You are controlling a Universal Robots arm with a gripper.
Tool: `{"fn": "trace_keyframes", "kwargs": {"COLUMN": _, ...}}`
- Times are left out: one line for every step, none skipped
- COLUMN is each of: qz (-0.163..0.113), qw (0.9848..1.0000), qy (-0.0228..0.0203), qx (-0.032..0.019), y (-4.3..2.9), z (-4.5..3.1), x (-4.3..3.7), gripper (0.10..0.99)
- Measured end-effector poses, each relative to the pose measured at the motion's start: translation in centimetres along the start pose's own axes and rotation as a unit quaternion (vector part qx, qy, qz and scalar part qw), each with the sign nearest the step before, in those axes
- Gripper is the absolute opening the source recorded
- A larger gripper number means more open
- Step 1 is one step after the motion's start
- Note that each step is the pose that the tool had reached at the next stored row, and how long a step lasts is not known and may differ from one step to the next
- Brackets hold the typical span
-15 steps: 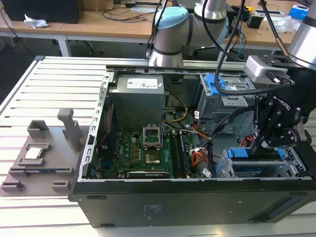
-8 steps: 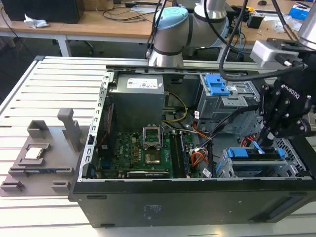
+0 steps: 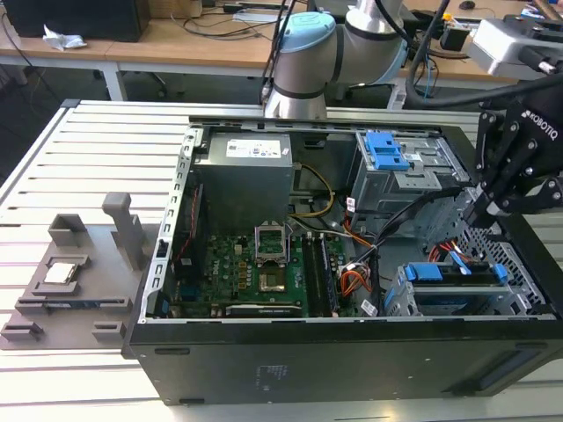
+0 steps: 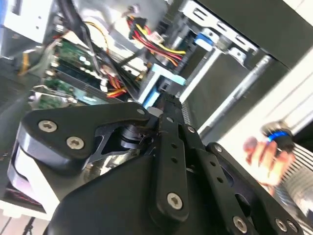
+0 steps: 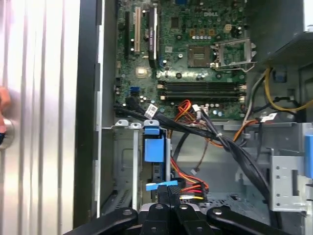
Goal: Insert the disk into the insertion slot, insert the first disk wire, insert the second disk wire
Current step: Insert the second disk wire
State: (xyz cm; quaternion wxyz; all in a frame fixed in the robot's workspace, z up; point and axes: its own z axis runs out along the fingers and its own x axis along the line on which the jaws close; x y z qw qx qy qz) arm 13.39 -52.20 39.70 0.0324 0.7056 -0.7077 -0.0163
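Observation:
The disk (image 3: 457, 274), silver in its bright blue carrier, sits inside the insertion slot (image 3: 400, 299), the low grey perforated cage at the case's near right corner. In the first wrist view the carrier's blue tab (image 5: 154, 147) shows in the cage (image 5: 122, 161). My gripper (image 3: 482, 214) hangs just above that cage, its black fingers (image 5: 161, 196) pressed together and shut. Whether anything is pinched between them is hidden. A red, yellow and orange wire bundle (image 5: 193, 188) lies right beside the fingertips, and black cables (image 5: 195, 129) run past the cage.
The open case holds the green motherboard (image 3: 264, 264), the power supply (image 3: 242, 180) and a taller grey cage with a blue latch (image 3: 387, 149). A grey fixture block (image 3: 70, 272) lies on the slatted table at the exterior view's left. A person's hand (image 4: 264, 152) is beside the case.

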Motion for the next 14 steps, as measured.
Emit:
{"fn": "trace_keyframes", "kwargs": {"qz": -0.001, "qw": 0.9999, "qy": -0.0110, "qx": 0.0000, "y": 0.00, "z": -0.01, "x": 0.33, "gripper": 0.102}}
{"fn": "trace_keyframes", "kwargs": {"qz": -0.001, "qw": 0.9999, "qy": -0.0148, "qx": 0.0000, "y": 0.00, "z": 0.00, "x": 1.23, "gripper": 0.102}}
{"fn": "trace_keyframes", "kwargs": {"qz": -0.001, "qw": 0.9999, "qy": -0.0150, "qx": -0.0001, "y": 0.00, "z": 0.03, "x": 2.03, "gripper": 0.102}}
{"fn": "trace_keyframes", "kwargs": {"qz": -0.001, "qw": 0.9999, "qy": -0.0149, "qx": 0.0000, "y": 0.00, "z": 0.03, "x": 2.43, "gripper": 0.102}}
{"fn": "trace_keyframes", "kwargs": {"qz": -0.001, "qw": 0.9999, "qy": -0.0150, "qx": 0.0000, "y": -0.01, "z": 0.04, "x": 2.76, "gripper": 0.102}}
{"fn": "trace_keyframes", "kwargs": {"qz": -0.001, "qw": 0.9999, "qy": -0.0150, "qx": 0.0000, "y": -0.01, "z": 0.05, "x": 3.01, "gripper": 0.102}}
{"fn": "trace_keyframes", "kwargs": {"qz": -0.001, "qw": 0.9999, "qy": -0.0150, "qx": 0.0000, "y": -0.01, "z": 0.05, "x": 3.16, "gripper": 0.102}}
{"fn": "trace_keyframes", "kwargs": {"qz": -0.001, "qw": 0.9999, "qy": -0.0150, "qx": 0.0000, "y": -0.01, "z": 0.05, "x": 3.19, "gripper": 0.102}}
{"fn": "trace_keyframes", "kwargs": {"qz": -0.001, "qw": 0.9999, "qy": -0.0151, "qx": 0.0000, "y": -0.01, "z": 0.05, "x": 3.19, "gripper": 0.102}}
{"fn": "trace_keyframes", "kwargs": {"qz": -0.001, "qw": 0.9999, "qy": -0.0150, "qx": 0.0000, "y": -0.01, "z": 0.05, "x": 3.20, "gripper": 0.102}}
{"fn": "trace_keyframes", "kwargs": {"qz": -0.001, "qw": 0.9999, "qy": -0.0150, "qx": 0.0000, "y": -0.01, "z": 0.05, "x": 3.21, "gripper": 0.102}}
{"fn": "trace_keyframes", "kwargs": {"qz": -0.001, "qw": 0.9999, "qy": -0.0150, "qx": -0.0001, "y": -0.01, "z": 0.05, "x": 3.22, "gripper": 0.102}}
{"fn": "trace_keyframes", "kwargs": {"qz": -0.001, "qw": 0.9999, "qy": -0.0151, "qx": 0.0000, "y": -0.01, "z": 0.05, "x": 3.22, "gripper": 0.102}}
{"fn": "trace_keyframes", "kwargs": {"qz": -0.001, "qw": 0.9999, "qy": -0.0150, "qx": 0.0000, "y": -0.01, "z": 0.05, "x": 3.23, "gripper": 0.102}}
